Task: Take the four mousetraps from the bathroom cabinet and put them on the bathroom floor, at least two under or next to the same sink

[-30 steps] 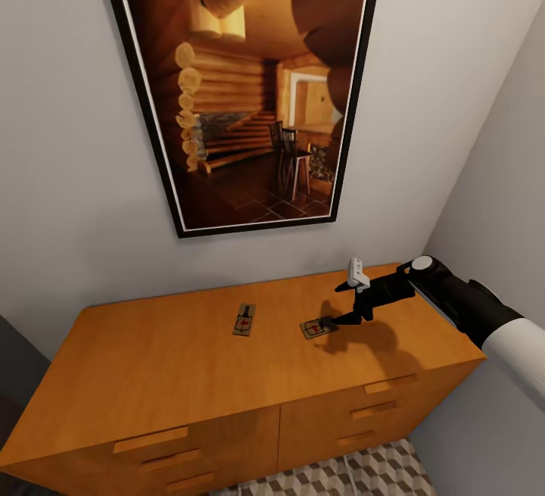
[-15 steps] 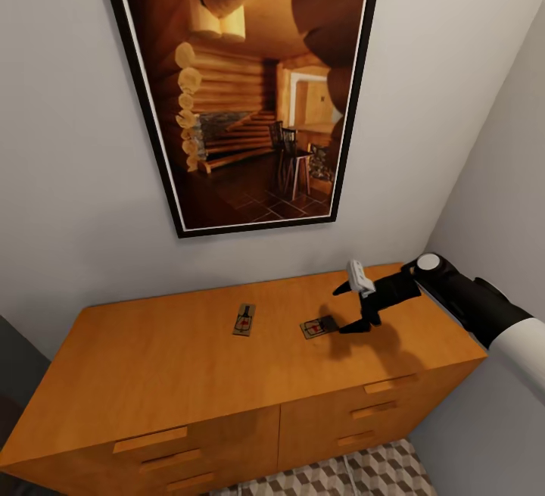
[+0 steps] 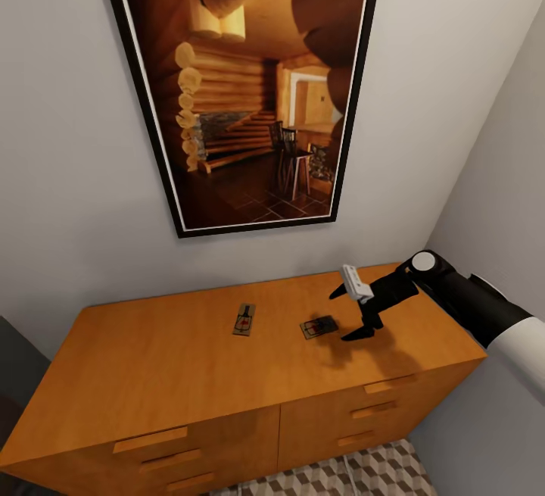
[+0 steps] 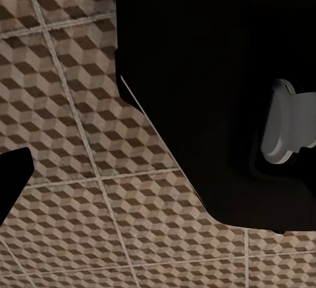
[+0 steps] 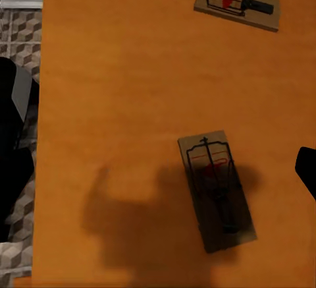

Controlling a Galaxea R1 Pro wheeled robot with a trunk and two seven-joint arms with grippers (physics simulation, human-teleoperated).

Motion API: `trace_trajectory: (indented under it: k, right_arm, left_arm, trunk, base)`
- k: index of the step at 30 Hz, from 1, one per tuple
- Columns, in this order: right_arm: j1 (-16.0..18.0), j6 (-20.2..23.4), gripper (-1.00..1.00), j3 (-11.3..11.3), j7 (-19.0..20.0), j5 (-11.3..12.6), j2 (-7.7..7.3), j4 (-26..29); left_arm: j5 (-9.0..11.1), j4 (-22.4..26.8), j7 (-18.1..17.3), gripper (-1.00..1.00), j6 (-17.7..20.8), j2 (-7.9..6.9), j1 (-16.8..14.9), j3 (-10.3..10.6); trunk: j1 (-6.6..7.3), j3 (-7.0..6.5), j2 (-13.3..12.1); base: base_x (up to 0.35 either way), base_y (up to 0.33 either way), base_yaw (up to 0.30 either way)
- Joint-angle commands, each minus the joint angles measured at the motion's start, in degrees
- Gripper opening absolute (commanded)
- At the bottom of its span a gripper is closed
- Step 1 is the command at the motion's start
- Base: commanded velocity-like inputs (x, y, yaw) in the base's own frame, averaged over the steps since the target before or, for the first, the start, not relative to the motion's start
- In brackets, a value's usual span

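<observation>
Two mousetraps lie flat on the orange-brown cabinet (image 3: pixel 174 360) top: one mousetrap (image 3: pixel 244 319) near the middle, the other mousetrap (image 3: pixel 319 326) to its right. My right gripper (image 3: pixel 347 314) hovers open just right of that second trap, touching nothing. In the right wrist view the near mousetrap (image 5: pixel 216 191) lies under the open gripper (image 5: pixel 161 166), partly in its shadow, and the far mousetrap (image 5: pixel 237 3) sits further off. The left wrist view looks down on the cube-patterned bathroom floor (image 4: pixel 72 136), with one dark fingertip (image 4: pixel 13 176) at the picture's edge. The bathroom sink is out of view.
A large black-framed picture (image 3: pixel 250 87) hangs on the wall above the cabinet. A grey side wall (image 3: pixel 499 178) closes in on the right. Drawer fronts with bar handles (image 3: pixel 150 439) face me, and a strip of floor (image 3: pixel 363 473) shows below them. A dark robot body part (image 4: pixel 217 90) overhangs the tiles.
My right gripper has stayed beside the near mousetrap and spread its fingers wider. Both traps stay where they were on the cabinet top.
</observation>
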State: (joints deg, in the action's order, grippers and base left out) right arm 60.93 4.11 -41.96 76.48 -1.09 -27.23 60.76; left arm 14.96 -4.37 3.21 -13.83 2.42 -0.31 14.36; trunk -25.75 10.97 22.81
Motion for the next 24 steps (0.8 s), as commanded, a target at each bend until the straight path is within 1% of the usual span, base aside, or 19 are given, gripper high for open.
trace_trajectory:
  k: [1, 9, 24]
  right_arm:
    - [0.07, 0.39, 1.0, -0.15, 0.17, -0.14, -0.02, 0.13]
    - [0.07, 0.15, 1.0, -0.19, 0.34, -0.42, 0.2, 0.26]
    - [0.07, 0.19, 1.0, -0.15, 0.4, 0.01, 0.25, 0.23]
  left_arm:
    - [0.42, -0.11, 0.11, 1.0, -0.32, 0.04, -0.04, 0.49]
    - [0.42, -0.11, 0.09, 1.0, -0.32, 0.11, -0.04, 0.49]
    - [0.45, -0.11, 0.07, 1.0, -0.32, 0.13, -0.04, 0.49]
  trunk:
    - [-0.03, 0.1, 0.11]
    - [-0.03, 0.1, 0.11]
    - [-0.03, 0.1, 0.11]
  base:
    - [0.0, 0.0, 0.0]
    - [0.0, 0.0, 0.0]
    - [0.0, 0.0, 0.0]
